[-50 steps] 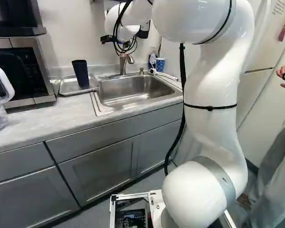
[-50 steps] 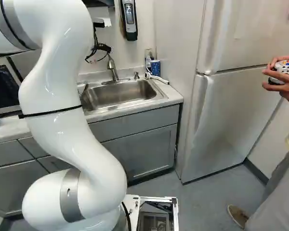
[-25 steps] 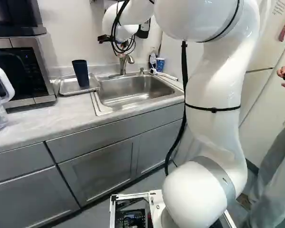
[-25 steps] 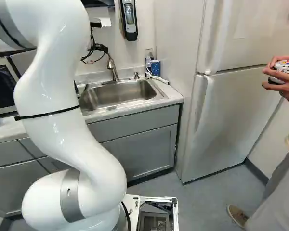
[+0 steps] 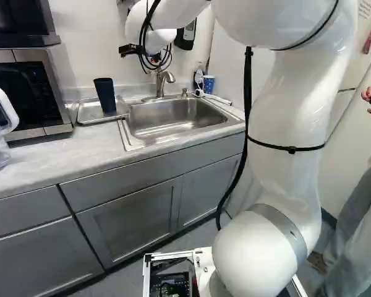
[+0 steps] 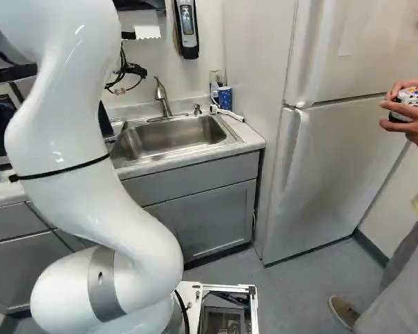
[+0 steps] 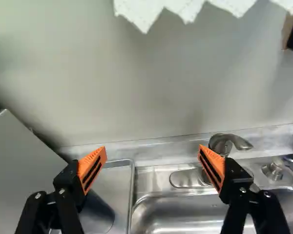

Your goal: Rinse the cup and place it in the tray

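The gripper [image 7: 152,150] is standing wide open, gripping nothing. The dark-blue cup [image 5: 105,96] is standing roughly upright in the metal tray [image 5: 88,112], below the finger [image 7: 98,155] farther from the faucet [image 7: 222,142]; any grasp is likely requiring trayward alignment.

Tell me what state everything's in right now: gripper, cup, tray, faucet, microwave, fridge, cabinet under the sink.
Gripper: open, holding nothing
Dark cup: standing upright
Tray: holding the cup
Faucet: no stream visible
Microwave: closed
Fridge: doors closed
Cabinet: closed
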You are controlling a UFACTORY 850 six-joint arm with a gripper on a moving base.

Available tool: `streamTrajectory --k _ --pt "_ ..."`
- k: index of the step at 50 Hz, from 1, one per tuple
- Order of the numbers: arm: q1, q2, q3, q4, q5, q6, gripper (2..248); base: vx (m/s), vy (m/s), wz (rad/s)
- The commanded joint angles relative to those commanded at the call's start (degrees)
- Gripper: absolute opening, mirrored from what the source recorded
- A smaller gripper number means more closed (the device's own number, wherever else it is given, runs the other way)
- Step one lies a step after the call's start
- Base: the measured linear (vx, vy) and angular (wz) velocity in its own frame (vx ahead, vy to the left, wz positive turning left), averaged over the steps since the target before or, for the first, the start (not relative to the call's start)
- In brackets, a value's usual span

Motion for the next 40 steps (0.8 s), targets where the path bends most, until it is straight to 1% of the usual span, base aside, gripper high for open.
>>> streamTrajectory --k 8,17,28,40 --pt "0.61 2.02 2.26 0.0 -0.18 0.0 247 0.0 0.0 0.0" --pt "1.18 4.45 4.94 0.0 -1.37 0.0 247 0.0 0.0 0.0" --pt "1.71 7.24 7.96 0.0 -3.77 0.0 247 0.0 0.0 0.0" --pt "1.72 10.07 10.95 0.0 -6.95 0.0 247 0.0 0.0 0.0"
